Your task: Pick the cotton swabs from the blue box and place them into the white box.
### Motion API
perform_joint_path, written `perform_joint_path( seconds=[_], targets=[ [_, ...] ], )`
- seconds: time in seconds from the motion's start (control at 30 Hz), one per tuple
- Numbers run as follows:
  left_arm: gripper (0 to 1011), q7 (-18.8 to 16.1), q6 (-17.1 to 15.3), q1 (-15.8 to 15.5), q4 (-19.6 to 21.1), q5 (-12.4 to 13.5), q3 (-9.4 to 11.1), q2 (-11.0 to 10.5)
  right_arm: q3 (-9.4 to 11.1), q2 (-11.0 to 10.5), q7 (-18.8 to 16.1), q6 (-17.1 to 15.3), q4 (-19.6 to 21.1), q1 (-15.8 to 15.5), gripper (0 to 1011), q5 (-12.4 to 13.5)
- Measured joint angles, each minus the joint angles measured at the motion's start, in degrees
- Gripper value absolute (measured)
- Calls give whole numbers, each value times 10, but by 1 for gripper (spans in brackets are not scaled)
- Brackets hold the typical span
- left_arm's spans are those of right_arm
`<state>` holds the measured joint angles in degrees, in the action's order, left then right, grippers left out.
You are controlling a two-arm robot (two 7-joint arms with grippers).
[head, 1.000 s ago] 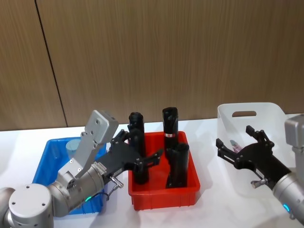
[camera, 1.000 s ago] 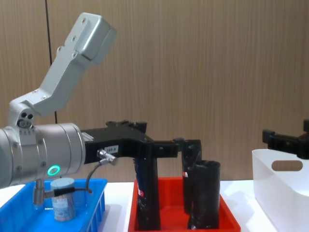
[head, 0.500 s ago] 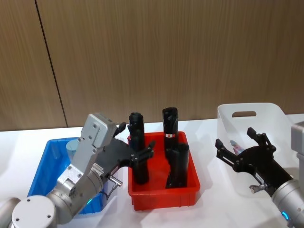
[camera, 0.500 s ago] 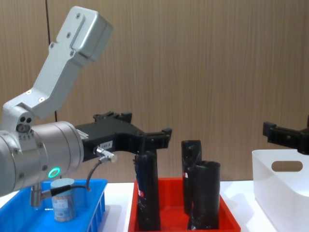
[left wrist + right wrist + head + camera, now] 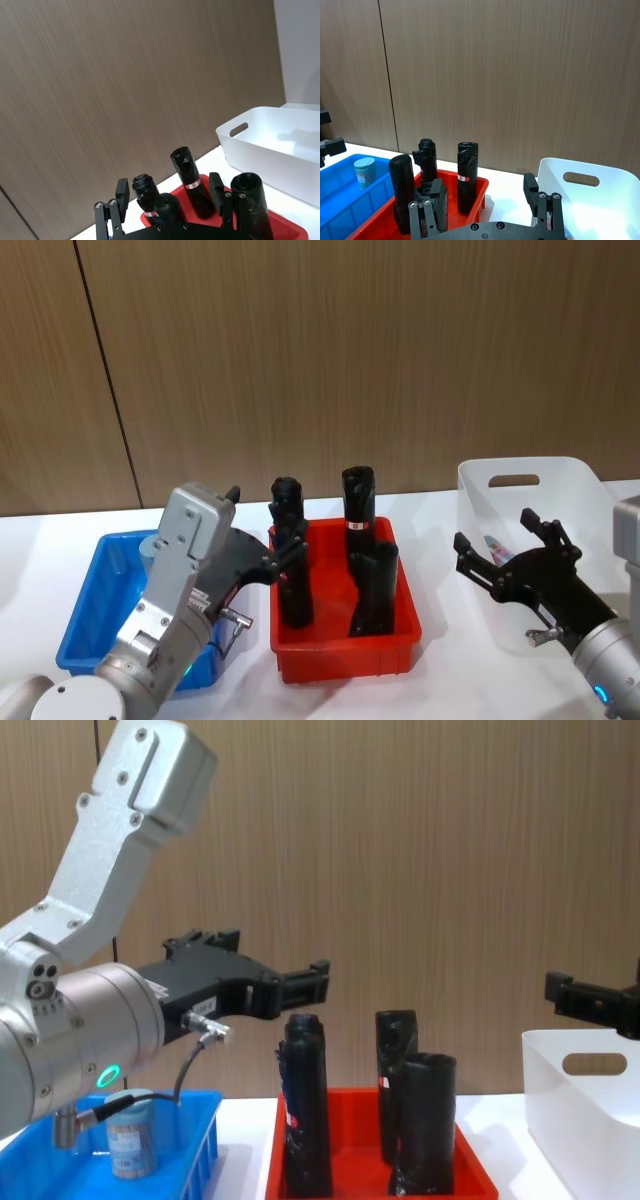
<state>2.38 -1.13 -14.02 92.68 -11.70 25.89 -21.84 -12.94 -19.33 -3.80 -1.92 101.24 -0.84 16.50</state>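
Hanging above the seam between the bright blue ribbed plastic bin (image 5: 92, 592) and the red plastic tray (image 5: 345, 651), the left gripper (image 5: 265, 522) has its black fingers spread wide with nothing between them. From the chest camera it sits higher than the tops of the tall black tubes (image 5: 305, 1105) standing in the tray. One small clear plastic tub of cotton swabs (image 5: 130, 1136), with a pale blue-grey lid, stands upright on the floor of the blue bin, toward the back and partly behind the left arm. Over on the right side of the white table (image 5: 40, 530), the right gripper (image 5: 493, 527) hovers at the near left side of the plain white plastic bin (image 5: 565, 476), its fingers also parted and holding nothing. A wood-panelled wall (image 5: 300, 340) runs behind everything.
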Motion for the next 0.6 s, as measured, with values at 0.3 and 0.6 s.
perform_joint_path(
  seconds=[0.3,0.6],
  targets=[
    [1004,-17,4,5,5,2,2,-1,0,0,0,0,0,0,1002,0],
    [1004,-18,4,5,5,3,2,-1,0,0,0,0,0,0,1002,0]
  ],
)
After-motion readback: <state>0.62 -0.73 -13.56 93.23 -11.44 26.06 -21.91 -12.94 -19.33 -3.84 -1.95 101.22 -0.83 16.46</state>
